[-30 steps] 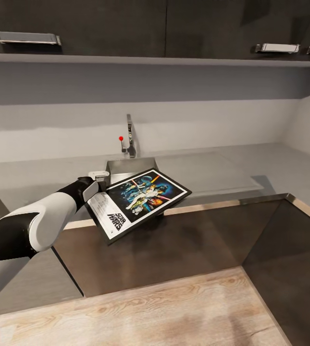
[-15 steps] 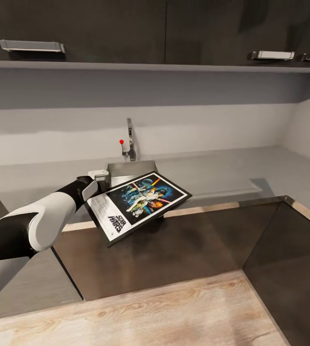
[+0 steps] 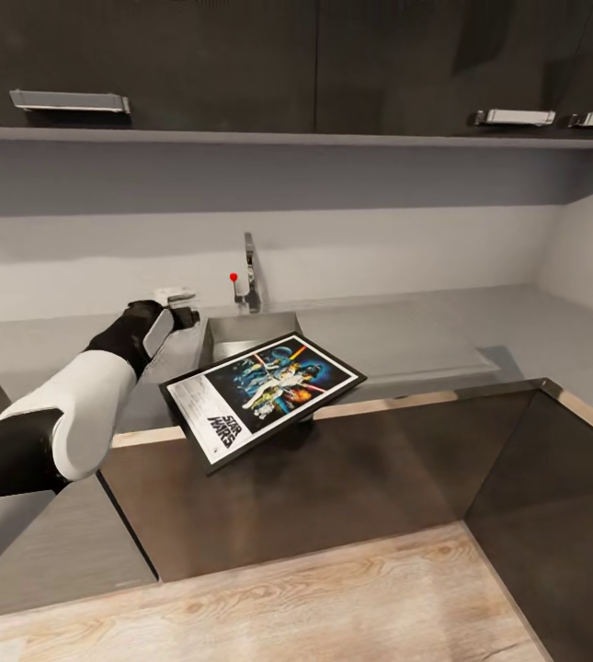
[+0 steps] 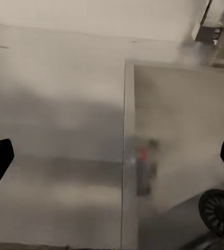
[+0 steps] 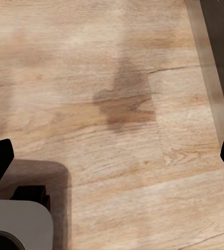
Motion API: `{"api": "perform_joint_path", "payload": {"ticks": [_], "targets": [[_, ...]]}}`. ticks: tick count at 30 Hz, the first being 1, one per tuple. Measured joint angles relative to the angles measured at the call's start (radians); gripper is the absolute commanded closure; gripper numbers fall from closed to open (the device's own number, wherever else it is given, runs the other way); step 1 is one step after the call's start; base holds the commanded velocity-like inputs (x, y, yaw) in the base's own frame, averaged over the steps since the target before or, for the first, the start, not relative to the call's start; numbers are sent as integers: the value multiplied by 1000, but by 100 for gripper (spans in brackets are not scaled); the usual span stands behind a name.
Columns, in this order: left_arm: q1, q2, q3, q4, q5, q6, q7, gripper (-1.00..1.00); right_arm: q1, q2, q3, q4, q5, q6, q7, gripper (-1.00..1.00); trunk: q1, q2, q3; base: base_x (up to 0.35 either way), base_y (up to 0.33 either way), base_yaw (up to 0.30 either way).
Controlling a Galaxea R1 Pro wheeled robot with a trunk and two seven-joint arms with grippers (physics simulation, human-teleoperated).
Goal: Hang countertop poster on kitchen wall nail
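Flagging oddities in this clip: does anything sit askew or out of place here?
Yes: the poster lies skewed, jutting past the kitchen countertop front edge, unsupported there. The left gripper hovers apart from it, open.

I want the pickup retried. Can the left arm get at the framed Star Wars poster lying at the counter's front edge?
Probably yes. The left gripper hangs open above the grey countertop beside the steel sink, with nothing between it and the black-framed Star Wars poster, whose corner overhangs the front edge.

A long matte grey bench (image 3: 443,331) with a shiny steel front edge and inset steel sink (image 3: 241,333) is seen; a black-framed Star Wars poster (image 3: 261,391) is rested overhanging that edge.
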Motion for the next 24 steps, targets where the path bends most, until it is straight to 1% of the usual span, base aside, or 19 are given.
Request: {"api": "perform_joint_path", "payload": {"ticks": [1, 2, 3, 4, 5, 6, 8, 9, 11, 13, 14, 15, 17, 18, 20, 21, 22, 23, 24], "targets": [[0, 0, 0, -30, 3, 23, -8, -100, 0, 0, 0, 0, 0, 0, 0, -100, 0, 0, 0, 0, 0, 0], [0, -1, 1, -90, 15, 68, -27, -100, 0, 0, 0, 0, 0, 0, 0, -100, 0, 0, 0, 0, 0, 0], [0, -2, 2, -119, 23, 92, -36, -100, 0, 0, 0, 0, 0, 0, 0, -100, 0, 0, 1, 0, 0, 0], [0, -2, 3, -167, 37, 137, -51, -100, 0, 0, 0, 0, 0, 0, 0, -100, 0, 0, 1, 0, 0, 0], [0, -2, 3, -191, 44, 160, -56, -100, 0, 0, 0, 0, 0, 0, 0, -100, 0, 0, 1, 0, 0, 0], [0, -3, 4, -235, 55, 202, -63, -100, 0, 0, 0, 0, 0, 0, 0, -100, 0, 0, 1, 0, 0, 0], [4, -4, 4, -284, 65, 246, -69, -100, 0, 0, 0, 0, 0, 0, 0, -100, 0, 0, 1, 0, 0, 0], [14, -4, 4, -336, 76, 289, -74, -100, 0, 0, 0, 0, 0, 0, 0, -100, 0, 0, 1, 0, 0, 0], [31, -6, 4, -399, 91, 335, -79, -100, 0, 0, -1, 0, -1, 0, 0, -100, 0, 0, 1, 0, 0, 0], [79, -7, 4, -552, 138, 433, -102, -100, 0, -1, -1, 0, -1, 0, 0, -100, 0, 0, 1, 0, 0, 0], [96, -7, 4, -596, 153, 457, -110, -100, 0, -1, -2, 0, -1, 0, 0, -100, 0, 0, 1, 0, 0, 0], [135, -7, 4, -677, 178, 489, -123, -100, 0, -1, -2, 0, -1, 0, 0, -100, 0, 0, 1, 0, 0, 0], [183, -7, 3, -757, 198, 510, -134, -100, 0, -1, -2, 0, -2, 0, 0, -100, 0, 0, 1, -15, 0, 0], [231, -7, 2, -828, 212, 523, -142, -100, 0, -1, -3, 0, -2, 0, 0, -100, 0, 0, 1, -70, 0, 0], [279, -6, 2, -889, 221, 532, -148, -100, 0, -1, -5, 1, -2, 0, 0, -100, 0, 0, 1, -158, 0, 0], [316, -5, 2, -933, 226, 538, -152, -100, 0, -2, -6, 1, -2, 0, 0, -100, 0, 0, 1, -225, 0, 0], [331, -5, 2, -951, 230, 540, -153, -100, 0, -2, -6, 1, -2, 0, 0, -100, 0, 0, 1, -292, 0, 0], [370, -4, 2, -1000, 235, 545, -157, -100, 0, -2, -7, 1, -2, -1, 0, -100, 1, 0, 1, -309, 0, 0], [388, -3, 1, -1025, 237, 546, -164, -100, 0, -2, -8, 1, -2, 0, 0, -100, 1, 0, 1, -319, 0, 0]]}}
